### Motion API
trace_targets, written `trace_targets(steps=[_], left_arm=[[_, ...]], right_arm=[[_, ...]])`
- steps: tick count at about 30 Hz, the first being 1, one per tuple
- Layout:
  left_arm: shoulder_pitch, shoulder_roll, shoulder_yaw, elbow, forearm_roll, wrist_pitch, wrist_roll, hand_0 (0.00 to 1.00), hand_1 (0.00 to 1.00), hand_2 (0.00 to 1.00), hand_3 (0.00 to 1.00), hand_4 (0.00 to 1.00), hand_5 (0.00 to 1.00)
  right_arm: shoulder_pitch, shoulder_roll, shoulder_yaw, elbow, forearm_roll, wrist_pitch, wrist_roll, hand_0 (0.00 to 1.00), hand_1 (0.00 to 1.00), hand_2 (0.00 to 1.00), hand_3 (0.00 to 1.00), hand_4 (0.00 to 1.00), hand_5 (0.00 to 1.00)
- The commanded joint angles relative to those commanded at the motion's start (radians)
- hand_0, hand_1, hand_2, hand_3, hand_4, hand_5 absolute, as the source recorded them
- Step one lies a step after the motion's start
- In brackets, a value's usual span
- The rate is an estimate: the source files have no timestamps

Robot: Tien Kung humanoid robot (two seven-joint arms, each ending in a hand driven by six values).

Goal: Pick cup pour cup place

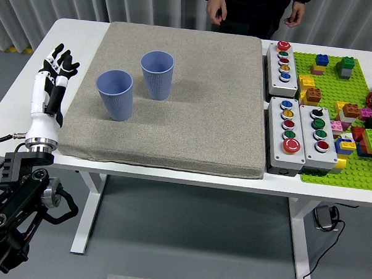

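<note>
L hand (55, 69) sits over the table's (79, 30) left edge, just off the mat's (193, 109) left side, fingers spread & pointing away, holding nothing. R arm not in view. Two blue cups stand upright on the mat's left half: near cup (115, 94) closer to the left edge, far cup (157, 74) just beside it to the right & further back; look apart, not touching. Rest of mat bare. Right of mat, 3 button boxes (293, 119) w/ coloured buttons. At the table's right edge, green baseplate (342, 165) w/ assorted bricks. Person at far edge, both hands (217, 11) hanging loose above the table, holding nothing.
</note>
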Motion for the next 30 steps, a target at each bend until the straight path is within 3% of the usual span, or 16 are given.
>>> trace_targets(steps=[4,7,8,14,18,30], left_arm=[[-0.002,-0.002,-0.005,0.015,0.032,-0.015,0.014,0.850,0.866,0.998,0.998,0.994,0.426],[-0.003,-0.001,-0.013,0.042,0.130,-0.053,0.045,0.850,0.866,0.998,0.998,0.994,0.426],[-0.002,-0.001,-0.013,0.045,0.152,-0.058,0.048,0.899,0.911,0.998,0.998,0.996,0.327],[-0.010,-0.009,-0.011,0.096,0.234,-0.102,0.086,0.908,0.920,0.998,0.998,0.995,0.343],[-0.025,-0.013,-0.002,0.126,0.288,-0.109,0.096,0.908,0.920,0.998,0.998,0.995,0.343],[-0.085,-0.027,0.002,0.204,0.322,-0.118,0.103,0.913,0.922,0.998,0.998,0.998,0.366]], right_arm=[[0.000,0.000,-0.001,0.000,0.000,0.000,0.000,0.700,0.709,0.682,0.639,0.073,0.348],[0.000,0.000,-0.003,0.000,0.002,0.001,0.000,0.700,0.709,0.682,0.639,0.073,0.348],[0.000,0.000,-0.003,0.000,0.003,0.001,0.000,0.700,0.709,0.681,0.639,0.073,0.349],[0.000,0.000,-0.007,-0.001,0.008,0.001,0.001,0.700,0.709,0.681,0.639,0.077,0.353],[0.001,-0.001,-0.009,-0.002,0.013,0.000,0.002,0.700,0.709,0.681,0.639,0.077,0.353],[0.005,-0.002,-0.018,-0.003,0.026,-0.001,0.003,0.699,0.709,0.679,0.638,0.078,0.359]])
